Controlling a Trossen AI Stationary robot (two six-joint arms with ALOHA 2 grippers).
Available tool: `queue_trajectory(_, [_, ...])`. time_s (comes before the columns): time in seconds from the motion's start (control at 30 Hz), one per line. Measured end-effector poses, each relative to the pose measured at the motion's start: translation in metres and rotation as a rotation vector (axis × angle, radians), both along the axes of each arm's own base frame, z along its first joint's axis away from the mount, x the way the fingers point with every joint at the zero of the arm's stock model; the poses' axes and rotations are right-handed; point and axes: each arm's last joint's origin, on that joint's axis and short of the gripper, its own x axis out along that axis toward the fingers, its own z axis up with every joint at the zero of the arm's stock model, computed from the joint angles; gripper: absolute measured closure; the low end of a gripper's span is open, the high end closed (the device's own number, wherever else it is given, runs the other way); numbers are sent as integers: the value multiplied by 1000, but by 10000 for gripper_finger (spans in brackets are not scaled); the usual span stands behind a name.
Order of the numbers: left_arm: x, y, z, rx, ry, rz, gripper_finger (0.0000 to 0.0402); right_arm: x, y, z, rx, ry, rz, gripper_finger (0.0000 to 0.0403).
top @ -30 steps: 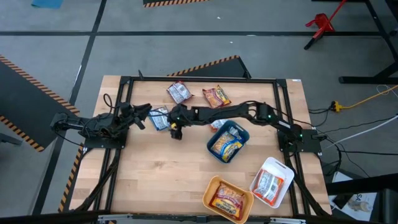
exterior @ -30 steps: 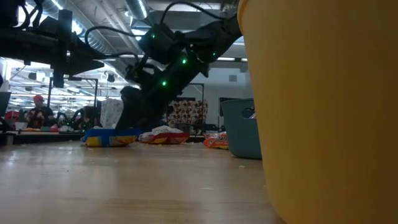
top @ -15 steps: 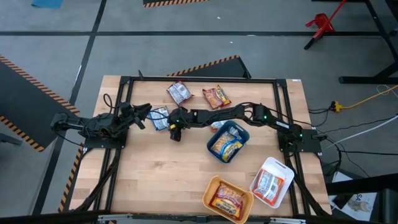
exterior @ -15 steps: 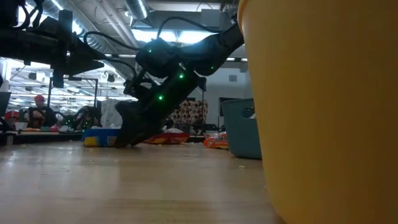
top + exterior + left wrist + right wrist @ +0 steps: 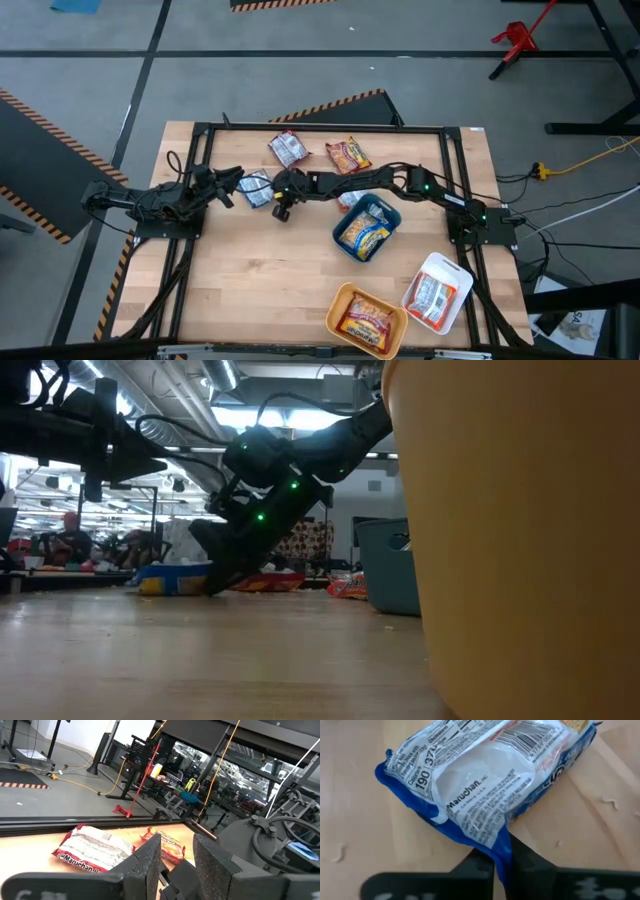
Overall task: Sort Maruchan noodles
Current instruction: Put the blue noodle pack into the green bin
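A blue-and-white Maruchan noodle packet [image 5: 256, 188] lies flat on the wooden table, left of centre. My right gripper [image 5: 502, 865] reaches across from the right and is shut on its blue edge. A red-and-white packet [image 5: 288, 148] and an orange packet [image 5: 348, 155] lie near the far edge; both also show in the left wrist view, the red-and-white packet [image 5: 95, 851] and the orange packet [image 5: 166, 845]. My left gripper [image 5: 176, 857] hovers just left of the blue packet, open, with nothing between its fingers. My right gripper pinches the blue packet's sealed blue edge [image 5: 501, 847] between its two fingers, at the end nearest the gripper. The fingers [image 5: 215, 586] slant down to it from above. The rest of the packet [image 5: 485, 775] lies on the table.
A blue tray [image 5: 385, 215] holding a packet stands right of centre, close under the right arm. An orange tray [image 5: 340, 300] and a white tray [image 5: 450, 268], each with a packet, stand near the front right. A black frame rail [image 5: 320, 128] borders the table. People sit in the room beyond.
My right gripper has come down and tipped forward toward the blue packet, from a slant to a somewhat greater slant, and has shut on the packet's edge. The packet stays on the table. My left arm has kept still.
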Motion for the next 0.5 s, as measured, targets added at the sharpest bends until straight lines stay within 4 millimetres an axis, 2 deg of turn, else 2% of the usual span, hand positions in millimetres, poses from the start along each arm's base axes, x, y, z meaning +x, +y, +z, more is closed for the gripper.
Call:
queue_trajectory(0.23, [0, 0, 0, 0, -1, -2, 294, -3, 7, 5, 167, 21, -18, 402])
queue_trajectory(0.4, [0, -1, 1, -10, -15, -22, 294, -14, 23, 28, 193, 108, 19, 403])
queue_trajectory(0.5, [1, -1, 0, -13, -17, -36, 294, -20, 34, 49, 180, 121, 49, 403])
